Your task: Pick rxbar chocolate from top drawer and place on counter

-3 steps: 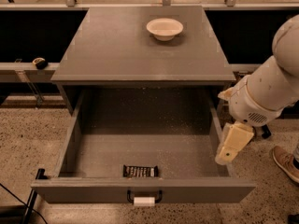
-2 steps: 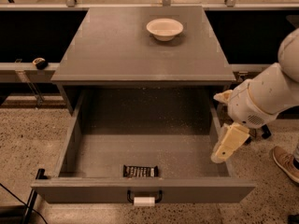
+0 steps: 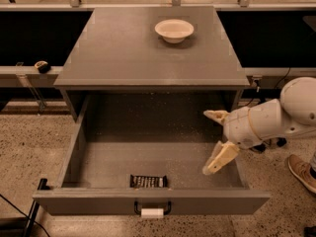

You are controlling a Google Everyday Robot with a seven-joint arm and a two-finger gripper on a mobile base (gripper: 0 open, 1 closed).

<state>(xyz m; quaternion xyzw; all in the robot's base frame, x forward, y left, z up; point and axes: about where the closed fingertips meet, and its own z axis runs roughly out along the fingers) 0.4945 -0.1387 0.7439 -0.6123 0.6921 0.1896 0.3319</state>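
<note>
The rxbar chocolate [image 3: 148, 181], a flat black bar with white lettering, lies on the floor of the open top drawer [image 3: 79, 147], against the inside of the front wall near the middle. My gripper [image 3: 213, 139] hangs over the right side of the drawer, to the right of and above the bar. It is open and empty, with one cream finger [image 3: 216, 115] toward the back and the other [image 3: 220, 158] toward the front. The grey counter [image 3: 138, 53] is the cabinet top behind the drawer.
A white bowl [image 3: 174, 30] stands on the counter toward the back right. The drawer front has a black handle with a white tag [image 3: 152, 212]. A person's shoe [image 3: 301, 171] is on the speckled floor at the right. A small dark object [image 3: 42, 66] sits on a ledge at the left.
My gripper and arm have moved left, from beside the drawer's right wall to over the drawer's right side. The bar and bowl have not moved.
</note>
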